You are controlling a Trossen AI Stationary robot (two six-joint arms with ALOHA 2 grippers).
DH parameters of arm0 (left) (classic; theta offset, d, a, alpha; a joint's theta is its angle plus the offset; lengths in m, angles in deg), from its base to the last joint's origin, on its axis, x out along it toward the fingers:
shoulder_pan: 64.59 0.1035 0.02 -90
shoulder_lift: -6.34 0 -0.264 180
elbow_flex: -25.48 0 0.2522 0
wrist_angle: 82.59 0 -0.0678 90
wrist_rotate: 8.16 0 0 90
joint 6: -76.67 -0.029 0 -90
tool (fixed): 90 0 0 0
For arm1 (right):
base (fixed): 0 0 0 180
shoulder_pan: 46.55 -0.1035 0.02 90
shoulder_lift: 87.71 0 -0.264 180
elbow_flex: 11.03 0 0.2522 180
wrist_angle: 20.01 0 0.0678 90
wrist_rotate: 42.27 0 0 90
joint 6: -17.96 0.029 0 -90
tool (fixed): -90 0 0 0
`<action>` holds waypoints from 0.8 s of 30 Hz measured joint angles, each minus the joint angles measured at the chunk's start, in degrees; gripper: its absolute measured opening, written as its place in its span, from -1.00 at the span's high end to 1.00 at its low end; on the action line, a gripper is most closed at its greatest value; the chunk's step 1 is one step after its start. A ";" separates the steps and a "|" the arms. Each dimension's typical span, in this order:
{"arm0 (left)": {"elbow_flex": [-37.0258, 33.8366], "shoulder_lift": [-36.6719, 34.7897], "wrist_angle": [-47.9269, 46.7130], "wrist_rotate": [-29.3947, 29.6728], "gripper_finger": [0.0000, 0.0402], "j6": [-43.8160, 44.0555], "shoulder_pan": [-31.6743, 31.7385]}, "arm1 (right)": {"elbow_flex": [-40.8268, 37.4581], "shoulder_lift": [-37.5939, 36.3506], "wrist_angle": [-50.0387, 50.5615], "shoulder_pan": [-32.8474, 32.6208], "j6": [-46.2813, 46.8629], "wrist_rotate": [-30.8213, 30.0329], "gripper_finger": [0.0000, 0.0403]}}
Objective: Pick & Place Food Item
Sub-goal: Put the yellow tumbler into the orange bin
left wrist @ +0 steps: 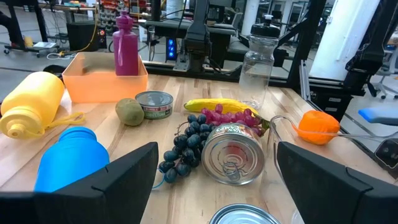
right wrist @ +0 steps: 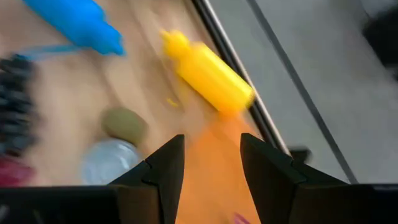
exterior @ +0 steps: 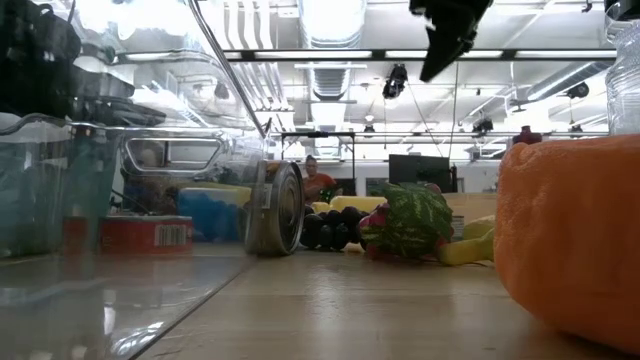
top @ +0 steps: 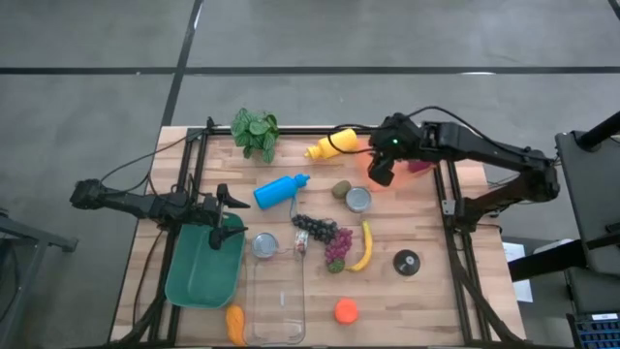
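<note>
Right end effector [top: 381,173]: raised above the counter [top: 426,291] near its far right corner, over the orange tray [left wrist: 104,84]; fingers [right wrist: 163,167] partly apart, nothing between them. Left end effector [top: 226,208]: fully spread and empty, at the left edge above the green bin [top: 205,267].

Food items (all resting on the counter): kiwi [top: 341,189] just beside a tin can [top: 358,200]; banana [top: 364,246] and grapes [top: 320,229] mid-counter.

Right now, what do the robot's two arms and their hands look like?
Both arms are dark, slim and jointed, with black cables running along them. The left hand has two broad, flat, matte black fingers. The right hand has the same dark angular fingers, and a small green light glows near its wrist.
</note>
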 joint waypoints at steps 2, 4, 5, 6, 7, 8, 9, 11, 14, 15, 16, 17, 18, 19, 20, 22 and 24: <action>0.00 0.00 -0.02 0.00 -0.67 0.00 0.00 | -0.45 -0.54 -3.11 -0.91 -1.16 2.46 0.24; 0.00 0.00 -0.02 0.01 -0.67 0.00 0.00 | -0.80 -0.56 -6.56 -1.84 -1.50 3.24 0.24; -0.01 0.01 -0.02 0.02 -0.67 0.00 0.02 | -1.13 -0.49 -8.13 -2.22 -1.73 3.31 0.24; 0.00 0.00 -0.02 0.01 -0.67 0.00 0.00 | -1.40 -0.27 -9.52 -2.55 -2.23 3.49 0.24; 0.00 0.01 -0.01 0.00 -0.67 0.00 0.01 | -1.62 0.02 -11.02 -2.91 -2.81 4.02 0.24; -0.02 0.00 -0.02 0.02 -0.67 0.00 0.00 | -1.95 0.30 -12.50 -3.24 -3.18 4.63 0.24; -0.02 0.00 -0.02 0.00 -0.67 0.00 0.02 | -2.27 0.56 -13.35 -3.47 -3.24 5.24 0.24; 0.00 0.02 0.00 0.00 -0.67 0.00 0.02 | -3.01 1.28 -16.02 -4.07 -2.92 5.95 0.24; 0.00 0.01 -0.01 0.00 -0.67 0.00 0.01 | -3.71 1.61 -19.20 -4.59 -2.94 6.12 0.24; -0.01 0.00 -0.02 0.00 -0.67 0.00 0.00 | -3.74 1.62 -20.23 -4.59 -2.75 6.10 0.24; -0.01 0.00 0.00 0.02 -0.67 0.00 0.00 | -3.74 1.60 -20.68 -4.59 -2.25 6.09 0.24; -0.02 0.00 0.00 0.01 -0.67 0.00 0.00 | -3.78 1.57 -20.62 -4.59 -1.77 6.06 0.24; 0.00 0.00 -0.02 0.02 -0.67 0.00 0.00 | -3.83 1.57 -20.53 -4.57 -1.45 6.07 0.24; 0.00 0.00 0.00 0.02 -0.67 0.00 0.00 | -3.83 1.57 -20.51 -4.57 -1.39 6.06 0.24; -0.02 0.00 0.00 0.02 -0.67 0.00 0.00 | -3.83 1.57 -20.50 -4.57 -1.39 6.07 0.24; 0.00 0.00 0.00 0.02 -0.67 0.00 0.00 | -3.85 1.55 -20.52 -4.59 -1.35 6.08 0.24; -0.01 0.00 -0.02 0.00 -0.67 0.00 0.00 | -3.85 1.55 -20.54 -4.59 -1.29 6.11 0.24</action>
